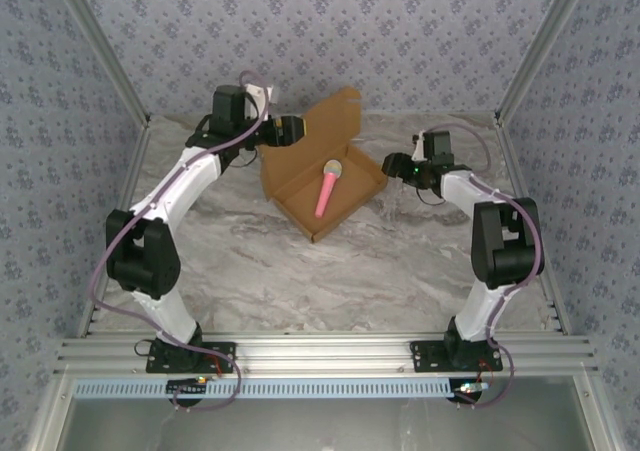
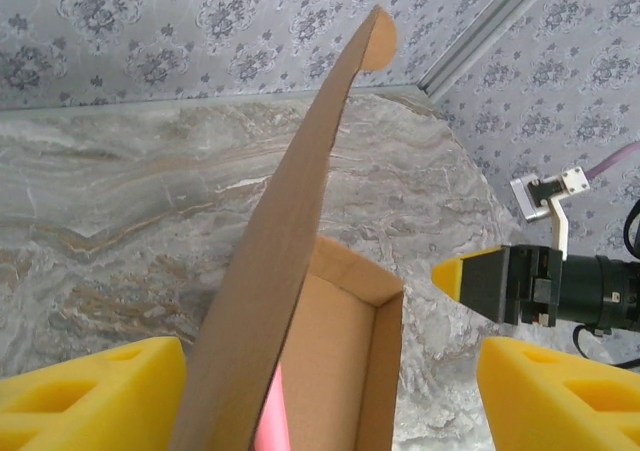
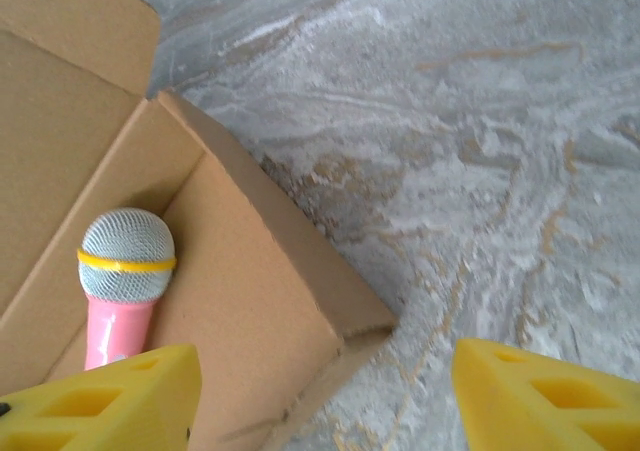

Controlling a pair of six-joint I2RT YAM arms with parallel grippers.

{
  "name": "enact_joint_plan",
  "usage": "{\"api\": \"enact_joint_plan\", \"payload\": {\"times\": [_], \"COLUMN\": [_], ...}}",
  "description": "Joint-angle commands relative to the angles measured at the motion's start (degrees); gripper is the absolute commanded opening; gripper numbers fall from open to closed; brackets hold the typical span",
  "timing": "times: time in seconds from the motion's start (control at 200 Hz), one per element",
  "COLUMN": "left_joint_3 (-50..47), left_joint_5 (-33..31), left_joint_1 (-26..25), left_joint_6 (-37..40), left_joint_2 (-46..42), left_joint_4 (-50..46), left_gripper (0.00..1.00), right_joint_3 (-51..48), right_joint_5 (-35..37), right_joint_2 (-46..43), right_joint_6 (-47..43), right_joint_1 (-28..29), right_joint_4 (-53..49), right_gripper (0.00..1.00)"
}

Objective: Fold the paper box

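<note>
The left tool (image 1: 290, 131) sits at the back left of the grey marbled tabletop (image 1: 300, 271), against the left rear side of the paper box (image 1: 355, 186). Its yellow foam fingers (image 2: 90, 391) are spread wide. In the left wrist view the box's raised lid flap (image 2: 290, 221) rises edge-on between them, closer to the left finger. Whether that finger touches the cardboard cannot be told.

The paper box is plain brown cardboard, a shallow tray with its walls standing up. It lies turned cornerwise in the middle of the tabletop towards the back, between the two tools. The lid flap, with a rounded tab at its end, stands up from the tray's rear side and leans away from the opening. Inside the tray lies a pink toy microphone (image 1: 327, 188) with a grey mesh head and a yellow band, its head pointing to the rear.

The right tool (image 1: 390, 163) is just beside the box's right corner. Its yellow fingers (image 3: 545, 396) are also spread apart and pinch nothing. In the right wrist view one finger is over the tray near the microphone handle and the other is over bare tabletop, with the corner wall of the box between them.
</note>
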Motion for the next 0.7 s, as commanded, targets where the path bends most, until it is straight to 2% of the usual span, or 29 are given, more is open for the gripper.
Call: {"api": "enact_joint_plan", "payload": {"times": [0.0,0.13,0.34,0.515,0.7], "left_joint_3": [6.5,10.1,9.5,2.4,-11.5], "left_joint_5": [-2.1,-5.1,-7.3,-11.8,-13.1], "left_joint_1": [0.0,1.1,3.5,5.5,9.5], "left_joint_6": [4.3,6.3,7.0,5.6,1.0], "left_joint_2": [0.3,0.4,-2.6,-8.5,-18.2], "left_joint_4": [-4.5,-7.1,-7.5,-4.4,3.3], "left_gripper": [0.78,0.80,0.81,0.82,0.82], "right_joint_3": [5.0,10.8,16.5,15.7,9.4], "right_joint_5": [-1.5,-3.8,-8.3,-11.3,-11.4], "right_joint_2": [3.5,8.5,13.9,13.9,10.3], "right_joint_6": [-1.7,-2.9,-3.9,-4.8,-4.1], "right_joint_1": [0.0,0.0,0.5,1.8,2.9], "right_joint_4": [-2.0,-3.8,-6.6,-7.3,-5.0], "right_gripper": [0.69,0.69,0.67,0.66,0.65]}}
